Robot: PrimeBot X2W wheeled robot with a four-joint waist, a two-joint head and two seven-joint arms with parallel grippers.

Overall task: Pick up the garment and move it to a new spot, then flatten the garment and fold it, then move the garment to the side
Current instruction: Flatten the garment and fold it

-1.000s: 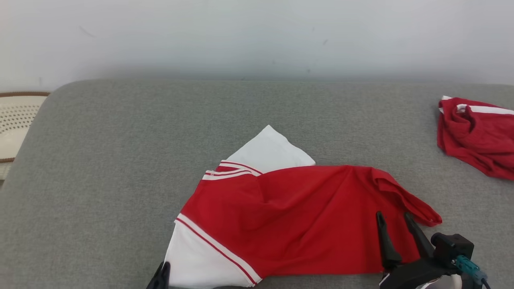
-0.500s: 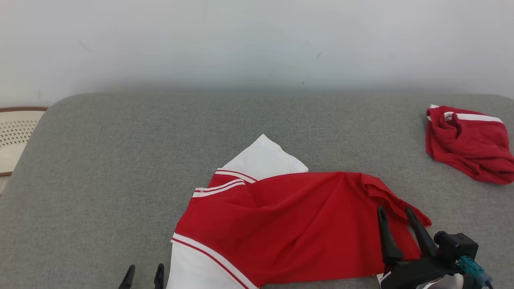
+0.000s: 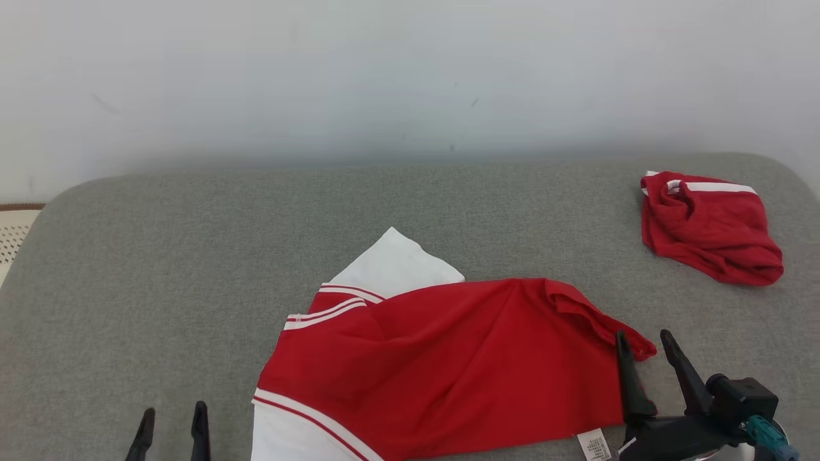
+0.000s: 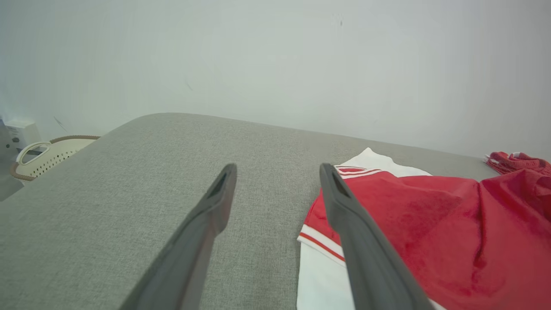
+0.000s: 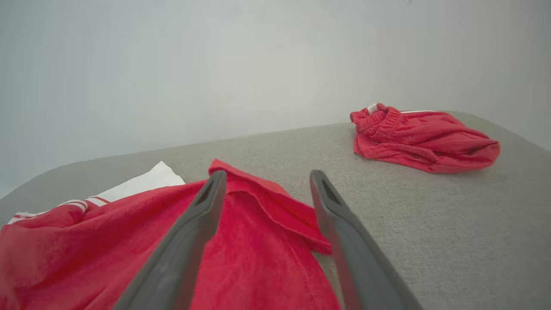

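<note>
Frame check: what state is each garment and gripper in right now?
Red-and-white shirt: lying rumpled, not flat, held by neither gripper.
Red shorts: bunched in a heap, far right.
Left gripper: open, empty, beside the shirt's left edge.
Right gripper: open, empty, at the shirt's right corner.

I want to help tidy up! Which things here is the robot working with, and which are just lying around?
For the job: red-and-white fabric shirt on the grey cloth-covered surface.
Just lying about: crumpled red shorts with white stripe; cream holed basket with brown rim.

Red-and-white garment (image 3: 448, 365) lies rumpled on the grey surface (image 3: 192, 256).
</note>
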